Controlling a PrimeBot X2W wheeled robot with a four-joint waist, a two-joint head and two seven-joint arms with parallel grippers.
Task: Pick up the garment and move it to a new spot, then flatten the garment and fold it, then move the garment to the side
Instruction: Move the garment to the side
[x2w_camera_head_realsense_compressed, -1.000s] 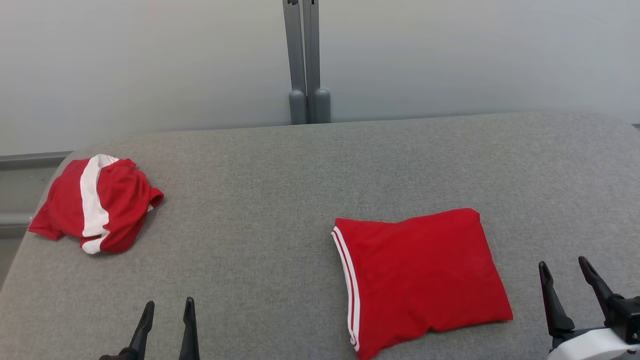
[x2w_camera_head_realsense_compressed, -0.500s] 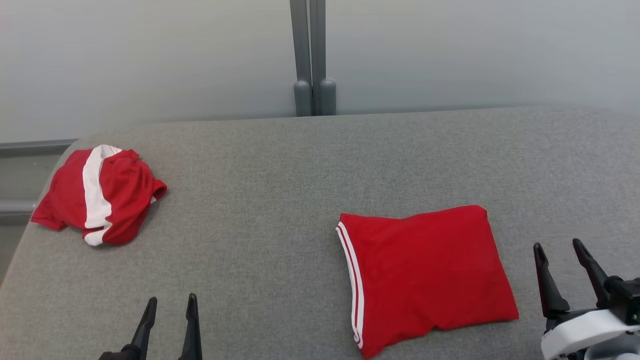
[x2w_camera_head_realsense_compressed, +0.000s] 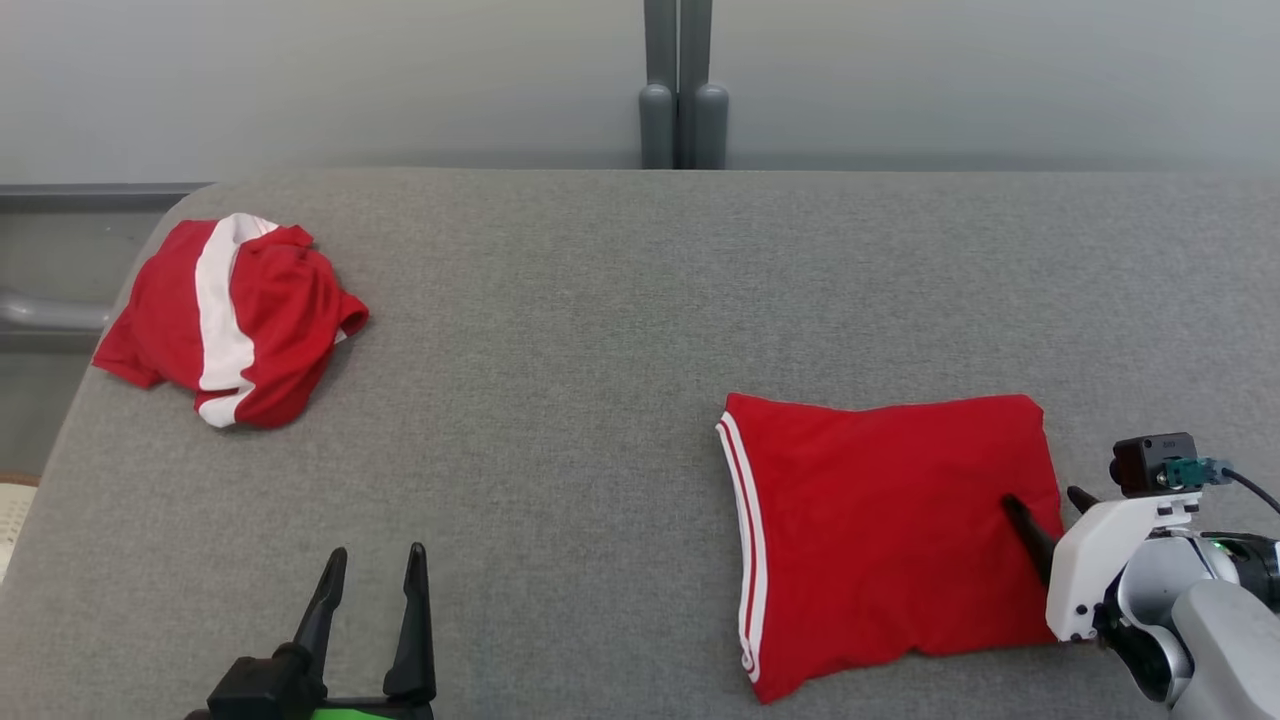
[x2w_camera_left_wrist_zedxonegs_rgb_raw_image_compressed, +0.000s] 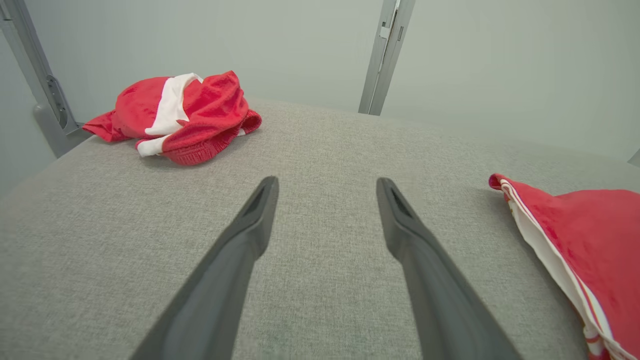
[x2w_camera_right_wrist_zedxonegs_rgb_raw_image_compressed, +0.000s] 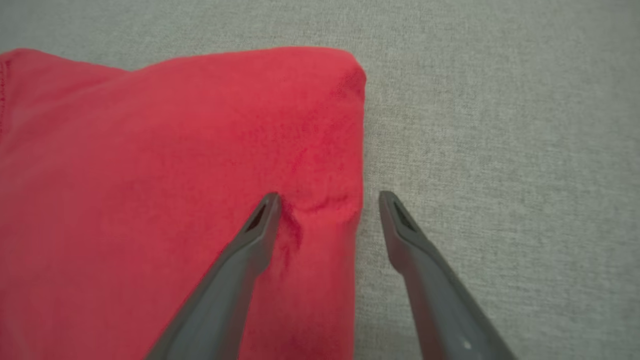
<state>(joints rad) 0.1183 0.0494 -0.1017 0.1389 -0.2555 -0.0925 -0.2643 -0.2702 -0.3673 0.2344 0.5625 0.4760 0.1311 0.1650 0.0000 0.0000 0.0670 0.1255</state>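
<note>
Overall light: soft, even and bright, falling from above; colours read clean on the grey table (x2w_camera_left_wrist_zedxonegs_rgb_raw_image_compressed: 325, 145).
Shadows: a faint dark rim lay along the folded garment (x2w_camera_right_wrist_zedxonegs_rgb_raw_image_compressed: 175, 150) edge, between the fingers of the right gripper (x2w_camera_right_wrist_zedxonegs_rgb_raw_image_compressed: 327, 197). A softer one sat under the crumpled garment (x2w_camera_left_wrist_zedxonegs_rgb_raw_image_compressed: 200, 110), on the side facing the left gripper (x2w_camera_left_wrist_zedxonegs_rgb_raw_image_compressed: 325, 182).
Focus, left wrist: the weave was crisp ahead of the fingertips (x2w_camera_left_wrist_zedxonegs_rgb_raw_image_compressed: 262, 200), and the finger bases went soft toward the bottom edge.
Focus, right wrist: slightly hazy all over, with the fabric's texture smeared around the fingertips (x2w_camera_right_wrist_zedxonegs_rgb_raw_image_compressed: 265, 215).
Distortion: wide-angle stretch in the left wrist view made the post (x2w_camera_left_wrist_zedxonegs_rgb_raw_image_compressed: 382, 55) beyond the fingers lean and bowed the table's far edge.
</note>
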